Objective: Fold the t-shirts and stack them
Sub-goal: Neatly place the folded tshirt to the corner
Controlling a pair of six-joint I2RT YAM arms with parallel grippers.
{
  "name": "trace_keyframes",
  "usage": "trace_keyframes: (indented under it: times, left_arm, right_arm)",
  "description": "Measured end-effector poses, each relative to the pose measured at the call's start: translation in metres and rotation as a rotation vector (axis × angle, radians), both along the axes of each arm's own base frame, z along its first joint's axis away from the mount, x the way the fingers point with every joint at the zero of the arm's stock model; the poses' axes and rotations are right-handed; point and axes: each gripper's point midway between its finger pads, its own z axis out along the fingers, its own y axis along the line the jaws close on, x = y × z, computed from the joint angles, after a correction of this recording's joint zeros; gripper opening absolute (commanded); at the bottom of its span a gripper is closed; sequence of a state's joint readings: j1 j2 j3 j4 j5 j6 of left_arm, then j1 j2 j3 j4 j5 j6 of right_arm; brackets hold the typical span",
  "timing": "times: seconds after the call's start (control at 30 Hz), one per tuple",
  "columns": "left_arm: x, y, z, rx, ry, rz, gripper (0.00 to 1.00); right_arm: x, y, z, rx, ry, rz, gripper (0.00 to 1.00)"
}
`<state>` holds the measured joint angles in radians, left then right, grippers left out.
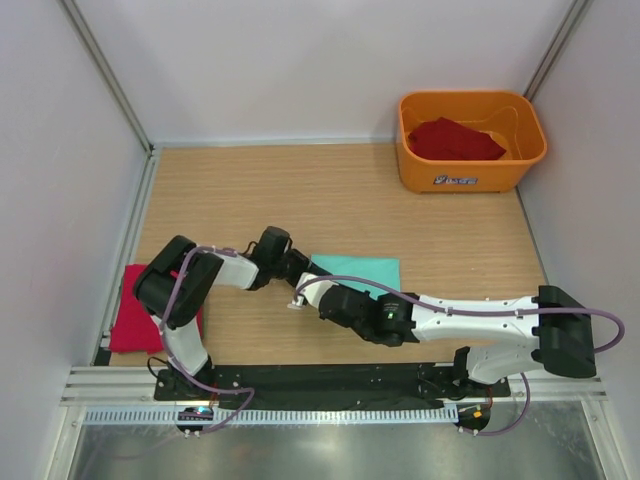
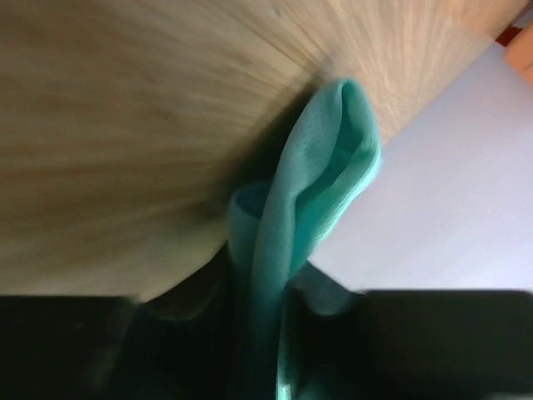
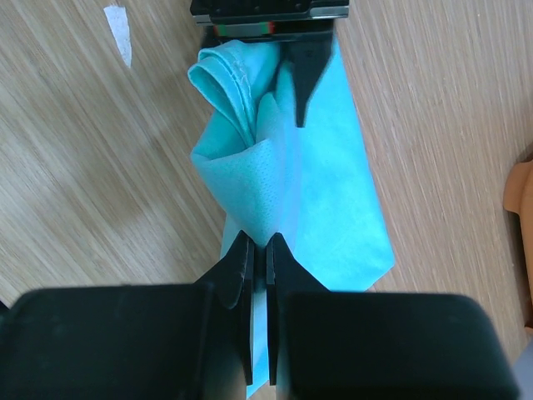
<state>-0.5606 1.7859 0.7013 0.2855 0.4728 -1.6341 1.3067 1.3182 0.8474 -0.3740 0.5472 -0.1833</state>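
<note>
The right gripper (image 3: 260,242), low in frame, and the left gripper (image 2: 262,333) both clench the mint-green t-shirt (image 3: 333,192), seemingly light limp cloth, best seized at corners.

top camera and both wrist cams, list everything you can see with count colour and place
table: one, light wood, under everything
orange tub: one, orange, far right corner
teal t-shirt: one, teal, mid-table, partly folded
red t-shirts: two, deep red, one flat at the left edge, the other in the tub
white scrap: one, white, on the table beside the teal t-shirt
left gripper: one, black, clamped on the teal t-shirt's bunched cloth
right gripper: one, black, pinching the same shirt
</note>
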Motion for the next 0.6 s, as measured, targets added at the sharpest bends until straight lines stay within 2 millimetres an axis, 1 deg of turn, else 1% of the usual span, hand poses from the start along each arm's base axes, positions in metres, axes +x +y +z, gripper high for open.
trace_keyframes:
  times: [0.03,0.13,0.17,0.23,0.27,0.33,0.4,0.5,0.53,0.6]
  left_arm:
    - [0.000,0.001,-0.004,0.004,-0.004,0.001,0.01]
    - [0.002,0.000,-0.005,0.004,-0.043,-0.006,0.00]
    - [0.004,0.000,-0.004,0.005,-0.061,-0.009,0.00]
    - [0.006,0.001,-0.004,0.026,-0.105,-0.023,0.00]
    - [0.007,0.003,-0.003,0.042,-0.127,-0.028,0.00]
    - [0.010,0.008,0.003,0.084,-0.182,-0.040,0.00]
    - [0.015,0.014,0.019,0.127,-0.257,-0.046,0.00]
    - [0.023,0.025,0.055,0.178,-0.401,-0.033,0.00]
    - [0.026,0.030,0.071,0.194,-0.454,-0.018,0.00]
    - [0.028,0.041,0.096,0.220,-0.533,0.020,0.00]
  right_arm:
    - [0.000,0.000,0.000,0.000,0.001,-0.002,0.04]
    - [-0.001,-0.002,-0.002,0.006,0.014,-0.020,0.33]
    - [-0.001,-0.003,-0.002,0.011,0.018,-0.035,0.48]
    - [-0.002,-0.008,-0.003,0.013,0.028,-0.069,0.58]
    - [-0.003,-0.011,-0.003,0.014,0.035,-0.085,0.64]
    - [-0.006,-0.019,0.000,0.035,0.058,-0.136,0.70]
    - [-0.010,-0.028,0.009,0.083,0.084,-0.193,0.71]
    - [-0.016,-0.041,0.033,0.202,0.116,-0.280,0.72]
    - [-0.018,-0.046,0.043,0.255,0.124,-0.315,0.72]
    - [-0.022,-0.059,0.060,0.350,0.141,-0.373,0.76]
